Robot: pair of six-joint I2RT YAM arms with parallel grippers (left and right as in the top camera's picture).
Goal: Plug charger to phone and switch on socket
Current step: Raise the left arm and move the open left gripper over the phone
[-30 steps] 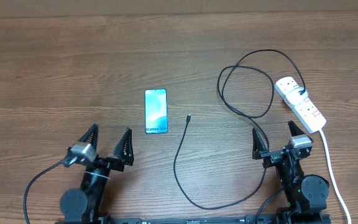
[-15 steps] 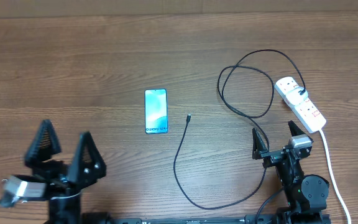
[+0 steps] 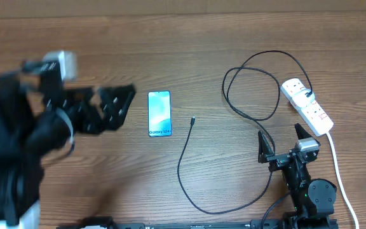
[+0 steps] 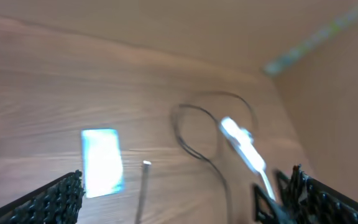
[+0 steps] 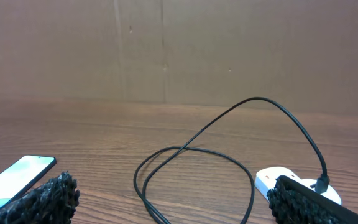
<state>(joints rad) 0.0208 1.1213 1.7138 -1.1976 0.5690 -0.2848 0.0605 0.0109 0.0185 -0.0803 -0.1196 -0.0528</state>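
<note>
Two finger pairs, both spread and empty: left fingers [image 3: 119, 105], blurred, just left of the slim blue-screened smartphone [image 3: 159, 114] on the wooden counter [image 3: 75, 51]; right fingers [image 3: 263, 147] near the white power strip [image 3: 307, 105]. The thin black charger cable [image 3: 184, 159] has its plug in the strip; its connector tip [image 3: 192, 119] lies beside the smartphone, not touching.

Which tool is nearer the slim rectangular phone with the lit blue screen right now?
Left. In the overhead view the open left tool is close beside the phone, on its left side; the open right tool sits well off to its lower right.
</note>
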